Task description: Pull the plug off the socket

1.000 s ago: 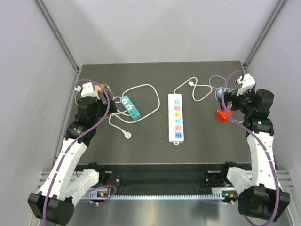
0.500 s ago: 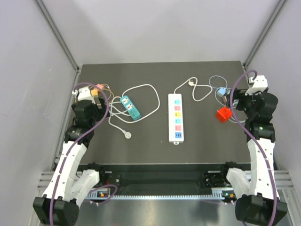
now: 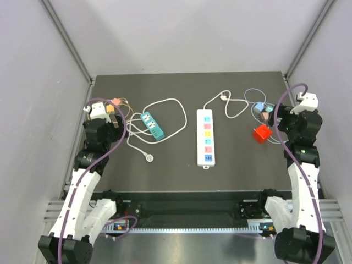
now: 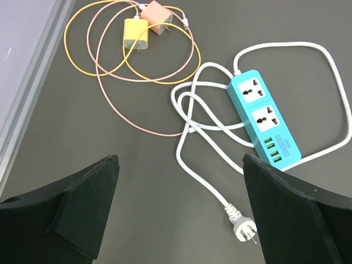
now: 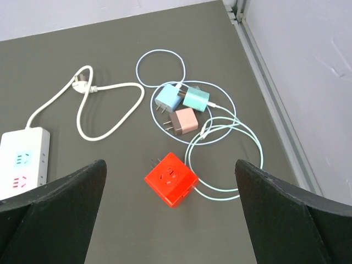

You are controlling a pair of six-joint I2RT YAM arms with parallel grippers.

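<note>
Lying at centre: the socket [image 3: 206, 137], a long white strip with pastel outlets facing up. It rests flat on the dark worktop [image 3: 176, 165], its length running away from the arm bases, well apart from both claws.
Socket lead: a white cord [image 3: 237, 110] leaves the far end and loops off to the right. It ends in a cord plug [image 5: 81, 82] lying loose on the worktop.
Left claw [image 4: 180, 165]: fingers spread wide apart with nothing between them, raised over the left part of the worktop.
Right claw [image 5: 170, 165]: fingers likewise wide apart and holding nothing, raised over the right part, looking down on the red adapter.
Teal power strip [image 4: 265, 118]: shorter, left of the socket and set at a slant. Its own white lead [image 4: 187, 159] is coiled beside and around it, and the lead's plug end [image 4: 242, 224] lies nearer the arm bases.
Far left: a yellow charger [image 4: 135, 36] and a salmon charger [image 4: 155, 12] sit just beside each other, with thin orange and pink cables looped around them.
Far right: a red adapter [image 5: 171, 179], cube-shaped, sits alone with its outlet face up.
Beyond the adapter: three small chargers sit clustered together, namely a blue charger [image 5: 168, 99], a mint charger [image 5: 196, 99] and a dusty-pink charger [image 5: 183, 121]. Thin pale cables are looped round them.
</note>
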